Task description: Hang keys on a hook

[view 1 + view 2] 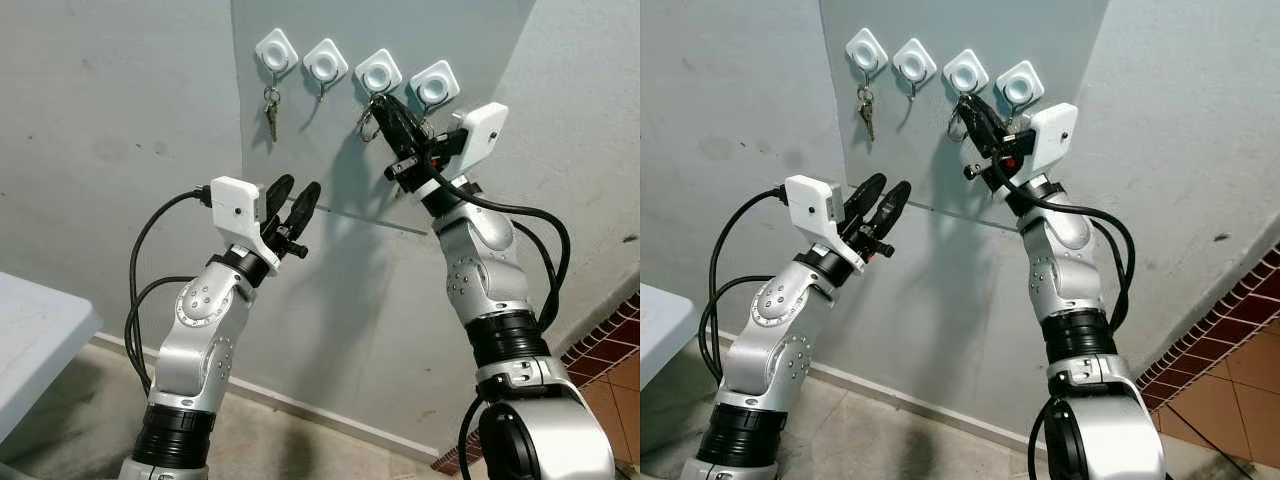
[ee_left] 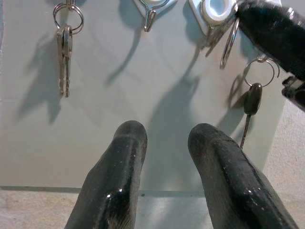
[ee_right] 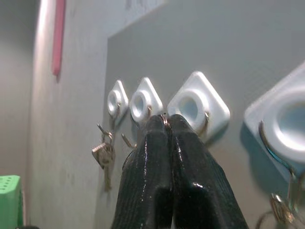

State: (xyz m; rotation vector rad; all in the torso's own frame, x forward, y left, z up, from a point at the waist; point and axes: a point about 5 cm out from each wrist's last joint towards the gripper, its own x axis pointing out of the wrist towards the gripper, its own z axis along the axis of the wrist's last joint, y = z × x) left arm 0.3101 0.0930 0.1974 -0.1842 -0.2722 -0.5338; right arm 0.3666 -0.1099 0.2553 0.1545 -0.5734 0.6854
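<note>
Right gripper [image 1: 378, 104] pinching key ring [image 1: 368, 127].

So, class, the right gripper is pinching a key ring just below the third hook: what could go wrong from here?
1. The right gripper pinches only the thin key ring, so it could slip and drop.
2. The third hook is small; the ring may miss it.
3. The fingers might knock the neighbouring key loose.

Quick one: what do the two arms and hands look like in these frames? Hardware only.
Both arms are silver, jointed metal with black ribbed bands near the base and small screw holes on the shells. Each wrist carries a white boxy camera housing. Thick black cables loop outside each arm. The left hand and right hand each have two long, rounded black fingers with a slightly glossy, textured surface. No readable markings.
</note>
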